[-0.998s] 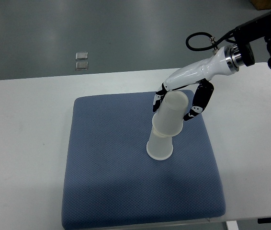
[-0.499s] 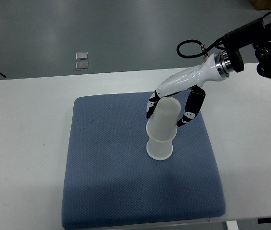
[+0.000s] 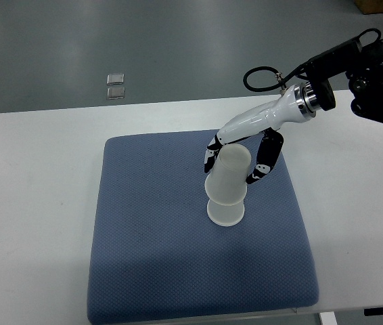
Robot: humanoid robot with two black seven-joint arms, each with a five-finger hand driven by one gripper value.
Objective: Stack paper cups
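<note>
Now we pinch top cup (image 3: 229, 174) in right hand (image 3: 235, 161), fingers on opposite sides, lowering it over bottom cup (image 3: 226, 210) mid-mat (image 3: 144, 237). We judge cups light, thin-walled, crushable; hold gently at mid-wall. We count two cups, one mat, one hand visible.

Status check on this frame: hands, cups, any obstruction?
Right hand shut on upper cup. Upper cup is held inverted over lower cup on blue mat, slightly tilted, not fully seated. Left hand out of view. Nothing in the way.
</note>
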